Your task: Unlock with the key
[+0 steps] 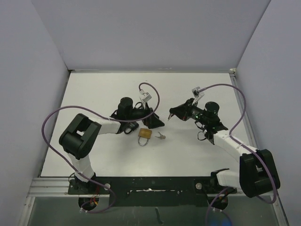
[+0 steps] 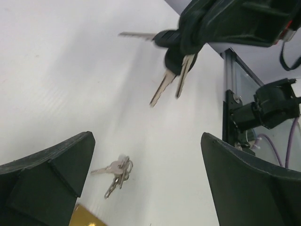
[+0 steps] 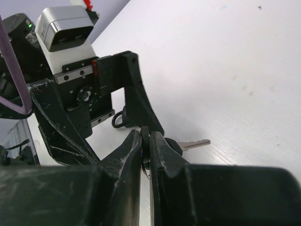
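A brass padlock (image 1: pixel 145 134) lies on the white table, with a small bunch of silver keys (image 1: pixel 161 136) just to its right. My left gripper (image 1: pixel 156 123) hovers just behind them, open and empty. In the left wrist view (image 2: pixel 146 141) the bunch (image 2: pixel 117 170) lies between its spread fingers and a corner of the padlock (image 2: pixel 87 217) shows at the bottom edge. My right gripper (image 1: pixel 170 115) is shut on the black head of a key (image 3: pixel 146 141) above the table. The blade (image 3: pixel 195 143) sticks out sideways, and two more keys (image 2: pixel 164 87) hang from it.
Purple cables loop from both arms (image 1: pixel 56 117) (image 1: pixel 237 94). Grey walls enclose the table on three sides. A black panel (image 1: pixel 141 181) runs along the near edge between the arm bases. The left gripper's body (image 3: pixel 127 94) sits close in front of the right gripper.
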You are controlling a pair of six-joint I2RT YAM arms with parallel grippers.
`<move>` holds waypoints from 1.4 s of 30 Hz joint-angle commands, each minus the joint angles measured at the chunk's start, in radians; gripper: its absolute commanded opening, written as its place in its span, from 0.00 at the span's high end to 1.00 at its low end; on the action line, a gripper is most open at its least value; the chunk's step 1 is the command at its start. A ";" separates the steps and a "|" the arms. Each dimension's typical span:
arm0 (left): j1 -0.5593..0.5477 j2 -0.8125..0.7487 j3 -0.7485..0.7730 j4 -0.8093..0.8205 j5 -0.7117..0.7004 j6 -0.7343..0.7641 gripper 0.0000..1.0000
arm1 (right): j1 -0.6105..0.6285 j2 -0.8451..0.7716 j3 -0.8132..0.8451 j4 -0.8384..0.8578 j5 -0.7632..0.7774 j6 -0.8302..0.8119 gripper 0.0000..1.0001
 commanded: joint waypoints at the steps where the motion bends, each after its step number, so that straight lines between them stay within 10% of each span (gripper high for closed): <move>1: 0.040 -0.142 -0.087 0.066 -0.176 0.018 0.03 | -0.009 -0.077 -0.017 0.003 0.104 -0.043 1.00; 17: 0.041 -0.403 -0.396 0.164 -0.654 0.115 0.02 | -0.006 -0.084 -0.168 0.320 0.256 0.075 1.00; 42: 0.007 -0.348 -0.221 -0.512 -1.014 0.229 0.05 | -0.002 -0.101 -0.148 0.258 0.246 0.042 1.00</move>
